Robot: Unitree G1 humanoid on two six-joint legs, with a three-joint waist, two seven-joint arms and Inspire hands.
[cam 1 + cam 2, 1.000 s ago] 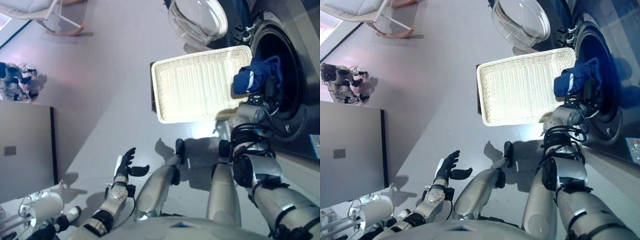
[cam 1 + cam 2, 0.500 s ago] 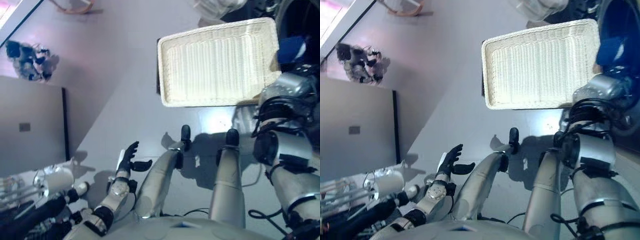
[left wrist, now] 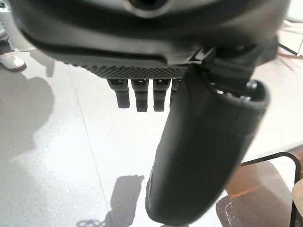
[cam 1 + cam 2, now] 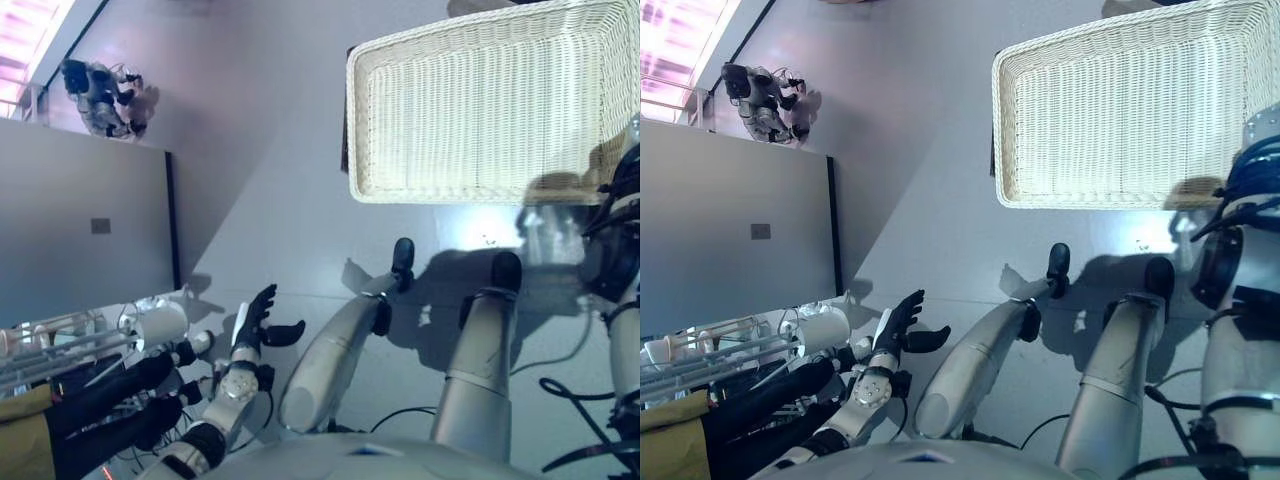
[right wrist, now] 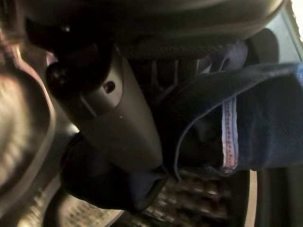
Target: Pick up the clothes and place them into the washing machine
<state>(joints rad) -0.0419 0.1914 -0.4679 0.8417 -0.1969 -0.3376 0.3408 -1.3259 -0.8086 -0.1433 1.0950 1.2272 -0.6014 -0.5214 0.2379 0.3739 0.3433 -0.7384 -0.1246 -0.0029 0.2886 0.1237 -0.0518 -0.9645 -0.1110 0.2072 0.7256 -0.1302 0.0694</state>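
My right hand (image 5: 109,113) is curled into a dark blue garment (image 5: 265,118) with a pale striped trim, held over the washing machine's perforated drum (image 5: 199,208). The thumb lies across the cloth and the fingers are partly covered by it. The right arm (image 4: 1250,230) reaches off the right edge of the eye views. The white wicker basket (image 4: 440,193) sits at the upper right and holds no clothes. My left hand (image 4: 255,325) hangs open and empty over the floor at the lower left; it also shows in the left wrist view (image 3: 199,142).
A grey panel (image 4: 80,240) stands at the left. Another small robot (image 4: 100,85) stands at the far upper left. A white cylinder (image 4: 160,325) and dark gear (image 4: 100,400) lie at the lower left. A white shoe (image 3: 9,60) shows on the floor.
The camera has tilted, so the basket has slid up and right and the washing machine has left the eye views. The left hand keeps its open pose.
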